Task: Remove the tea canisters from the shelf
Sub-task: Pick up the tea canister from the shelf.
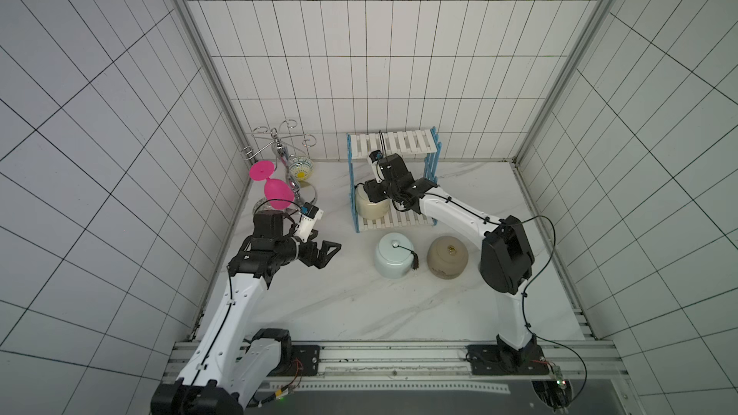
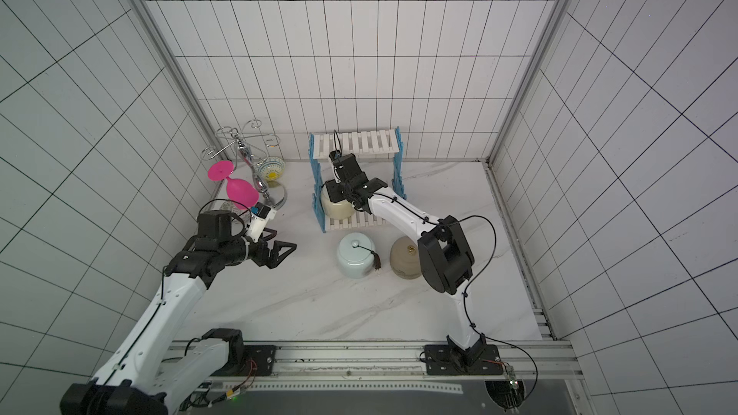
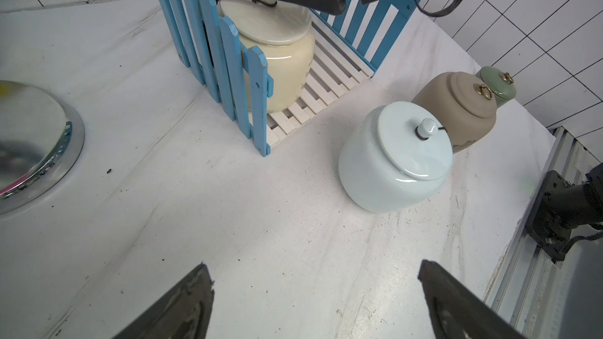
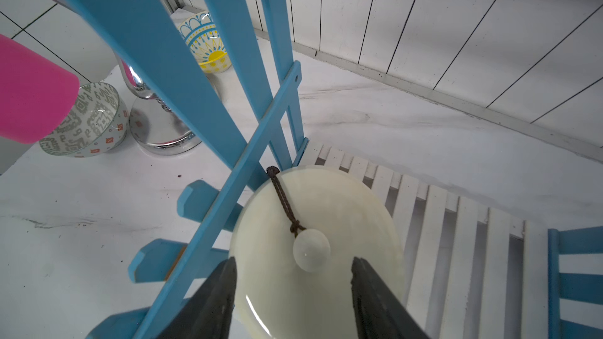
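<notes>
Right gripper (image 4: 292,260) is partway open over the cream canister (image 4: 326,203), jaws either side of the lid knob (image 4: 311,250) with gaps showing, nothing held. Canister stands on the lower tier of the shelf (image 1: 407,141), hard against the blue side frame (image 4: 202,99). Pale blue canister (image 1: 393,259), tan canister (image 1: 447,257) and green canister (image 3: 497,84) stand on the table (image 1: 319,313), off the shelf. Judgement: centre on the knob, avoid pinching the tassel cord (image 4: 284,200), close firmly. The lid may lift alone. Lift only slightly, since the upper tier sits close overhead. Exit through the open front, toward the bare table between the pale blue canister and the left gripper (image 1: 323,253), which is wide open, empty and well apart.
</notes>
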`<state>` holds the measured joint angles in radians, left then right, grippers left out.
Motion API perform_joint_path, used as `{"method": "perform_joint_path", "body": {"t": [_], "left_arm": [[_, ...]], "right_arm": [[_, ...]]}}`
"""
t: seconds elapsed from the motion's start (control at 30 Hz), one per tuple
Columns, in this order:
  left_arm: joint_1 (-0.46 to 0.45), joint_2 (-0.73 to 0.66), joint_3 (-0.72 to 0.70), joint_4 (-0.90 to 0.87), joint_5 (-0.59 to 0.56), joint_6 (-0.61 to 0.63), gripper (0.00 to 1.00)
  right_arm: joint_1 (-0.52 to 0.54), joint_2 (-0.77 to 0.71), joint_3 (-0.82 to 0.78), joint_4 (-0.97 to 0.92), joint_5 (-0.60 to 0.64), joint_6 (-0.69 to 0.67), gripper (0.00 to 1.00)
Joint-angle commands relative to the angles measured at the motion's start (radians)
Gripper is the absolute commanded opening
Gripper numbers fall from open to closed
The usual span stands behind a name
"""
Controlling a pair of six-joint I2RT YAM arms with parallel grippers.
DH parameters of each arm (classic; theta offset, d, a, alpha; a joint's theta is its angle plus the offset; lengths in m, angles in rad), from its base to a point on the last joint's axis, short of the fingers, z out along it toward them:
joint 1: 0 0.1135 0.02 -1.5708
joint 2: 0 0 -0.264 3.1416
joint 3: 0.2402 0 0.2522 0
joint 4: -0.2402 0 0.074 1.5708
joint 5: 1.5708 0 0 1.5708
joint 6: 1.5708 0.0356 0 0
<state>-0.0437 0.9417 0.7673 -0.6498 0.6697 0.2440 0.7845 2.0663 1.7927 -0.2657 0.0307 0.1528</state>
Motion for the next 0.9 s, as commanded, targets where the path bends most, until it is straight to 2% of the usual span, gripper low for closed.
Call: {"method": "perform_joint_path", "body": {"t": [0.0, 0.57, 0.87], "left_arm": [[0.002, -0.015, 0.0, 0.002, -0.006, 0.005, 0.99], [-0.004, -0.019, -0.003, -0.002, -0.008, 0.008, 0.99], [-0.005, -0.02, -0.002, -0.002, -0.009, 0.008, 0.99]], "right_arm": [[-0.017, 0.036, 0.065, 0.022, 0.011, 0.002, 0.55], [-0.029, 0.122, 0.071, 0.063, 0.005, -0.001, 0.4], [-0.031, 0.126, 0.01, 0.153, 0.024, -0.03, 0.3]]}}
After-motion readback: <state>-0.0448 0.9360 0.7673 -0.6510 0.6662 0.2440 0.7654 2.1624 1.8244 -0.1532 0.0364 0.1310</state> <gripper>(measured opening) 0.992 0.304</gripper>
